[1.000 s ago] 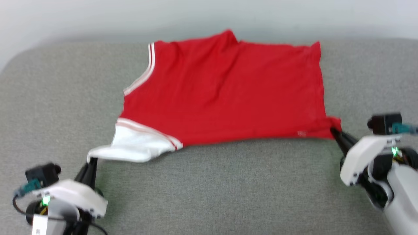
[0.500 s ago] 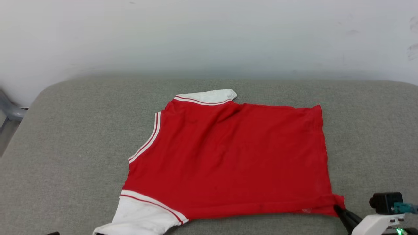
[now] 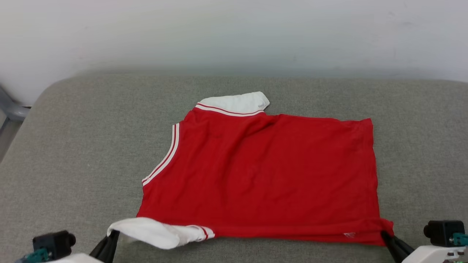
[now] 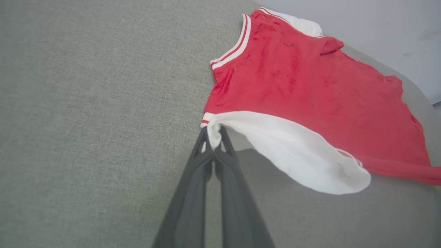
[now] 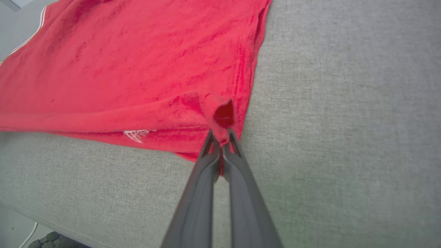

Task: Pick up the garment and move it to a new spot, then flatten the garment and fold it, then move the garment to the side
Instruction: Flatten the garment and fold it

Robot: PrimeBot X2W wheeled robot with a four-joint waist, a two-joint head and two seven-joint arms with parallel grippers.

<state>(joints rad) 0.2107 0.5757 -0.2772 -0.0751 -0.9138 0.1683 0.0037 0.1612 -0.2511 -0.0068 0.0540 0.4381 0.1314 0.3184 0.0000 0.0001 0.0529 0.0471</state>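
The red garment (image 3: 263, 175) lies spread on the grey cushion, its plain red side up and no number showing. One white sleeve (image 3: 237, 103) sticks out at the far edge. My left gripper (image 3: 112, 236) is shut on the near white sleeve (image 4: 293, 151), which is lifted and curled over. My right gripper (image 3: 384, 235) is shut on the garment's near right hem corner (image 5: 222, 115), where the cloth bunches. A small white logo (image 5: 136, 134) sits on the hem close to that corner.
The grey cushion (image 3: 73, 146) stretches wide to the left, right and front of the garment. A pale wall (image 3: 234, 33) rises behind it. A grey chair leg (image 3: 9, 107) shows at the far left edge.
The head camera tilted up and the whole picture shifted. Both grippers kept their hold. The near white sleeve has curled over and its striped trim now sits under the fold.
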